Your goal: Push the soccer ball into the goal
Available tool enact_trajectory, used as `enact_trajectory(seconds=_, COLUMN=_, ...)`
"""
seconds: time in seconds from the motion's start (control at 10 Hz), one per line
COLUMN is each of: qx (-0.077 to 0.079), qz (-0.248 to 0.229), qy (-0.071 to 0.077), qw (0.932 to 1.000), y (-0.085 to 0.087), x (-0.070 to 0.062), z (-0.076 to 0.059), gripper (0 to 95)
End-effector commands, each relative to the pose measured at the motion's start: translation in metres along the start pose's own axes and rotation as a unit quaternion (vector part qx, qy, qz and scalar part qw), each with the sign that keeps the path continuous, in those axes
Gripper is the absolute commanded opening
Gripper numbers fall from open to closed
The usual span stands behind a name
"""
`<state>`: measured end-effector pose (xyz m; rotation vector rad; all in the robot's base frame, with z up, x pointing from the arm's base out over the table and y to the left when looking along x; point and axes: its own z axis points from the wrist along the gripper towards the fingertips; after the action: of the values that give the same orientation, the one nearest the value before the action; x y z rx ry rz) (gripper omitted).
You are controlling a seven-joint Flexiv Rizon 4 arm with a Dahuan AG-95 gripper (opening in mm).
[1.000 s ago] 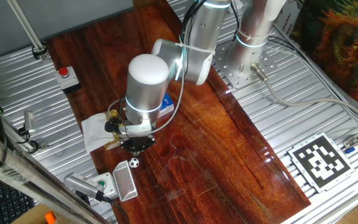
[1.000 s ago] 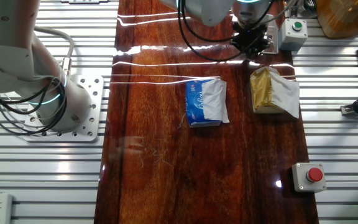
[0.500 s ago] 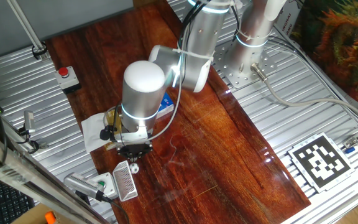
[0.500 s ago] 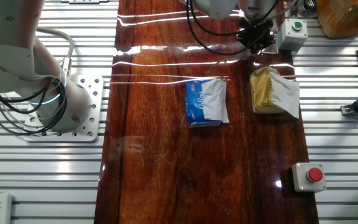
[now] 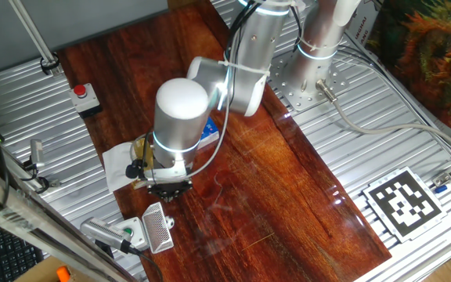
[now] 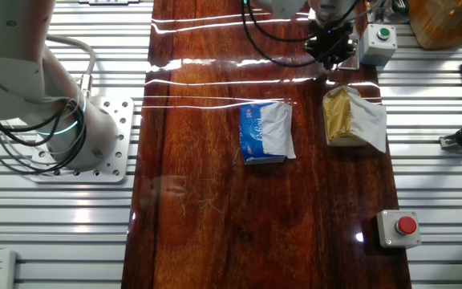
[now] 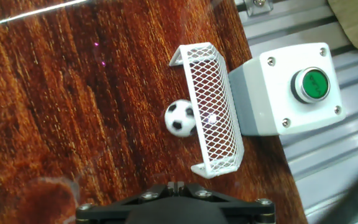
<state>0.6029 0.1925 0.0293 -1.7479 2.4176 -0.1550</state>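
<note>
In the hand view the ball (image 7: 180,117) sat near the frame's centre, touching the open mouth of the goal (image 7: 213,111), whose mesh backed against a white box with a green button (image 7: 289,89) at the right. Whether the ball was fully past the frame's front edge could not be told; it looked at the mouth, so the push seemed nearly or just done, with perhaps a final nudge left. In one fixed view the gripper (image 5: 167,190) hung just above the goal (image 5: 156,228) at lower left, the ball visible beneath it. Only the gripper's base showed, so its fingers' state could not be told.
</note>
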Motion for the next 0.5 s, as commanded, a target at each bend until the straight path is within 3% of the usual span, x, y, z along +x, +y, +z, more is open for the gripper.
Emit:
enact_trajectory(seconds=0.1, qx=-0.039, qz=0.092, qy=0.06, qw=0.9932, y=0.005, x=0.008, z=-0.009, gripper=0.0)
enact_trajectory(seconds=0.2, qx=-0.047, qz=0.117, qy=0.073, qw=0.9894, y=0.008, x=0.013, z=-0.009, gripper=0.0)
enact_trajectory(seconds=0.4, qx=-0.069, qz=0.21, qy=0.105, qw=0.9696, y=0.016, x=0.024, z=-0.009, gripper=0.0)
enact_trajectory(seconds=0.5, qx=-0.071, qz=0.239, qy=0.117, qw=0.9614, y=0.018, x=0.026, z=-0.008, gripper=0.0)
